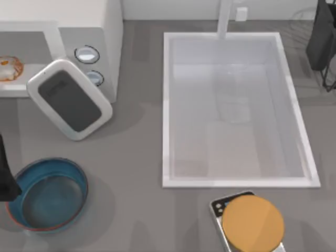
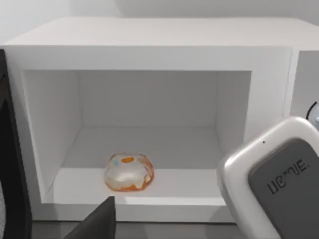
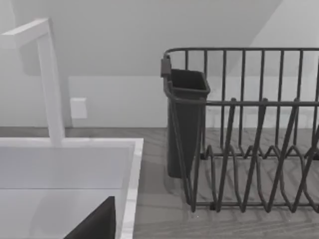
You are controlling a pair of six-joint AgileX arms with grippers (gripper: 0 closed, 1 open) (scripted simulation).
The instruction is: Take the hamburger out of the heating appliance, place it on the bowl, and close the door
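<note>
microwave [image 1: 107, 31] at the table's far left, door [image 1: 70, 98] swung open and hanging out at an angle over the counter. hamburger [image 2: 128, 172] sits inside on the cavity floor, near the front lip, about midway across. blue bowl [image 1: 79, 181] on the counter in front of the microwave, well apart from the burger.

left gripper [image 2: 99, 224] is low in front of the opening, just outside it; one dark finger shows in the left wrist view, so cannot tell whether the jaws are open or closed. burger lies ahead of that finger and slightly higher, not touching, nothing held as far as visible.

step in hand, by my reading: reach in for the burger. do it level, clear the front lip, keep away from the open door, straddle the bun across its middle, close gently since it looks soft.

right arm parked near the sink [image 1: 167, 105] and dish rack [image 3: 249, 149].
</note>
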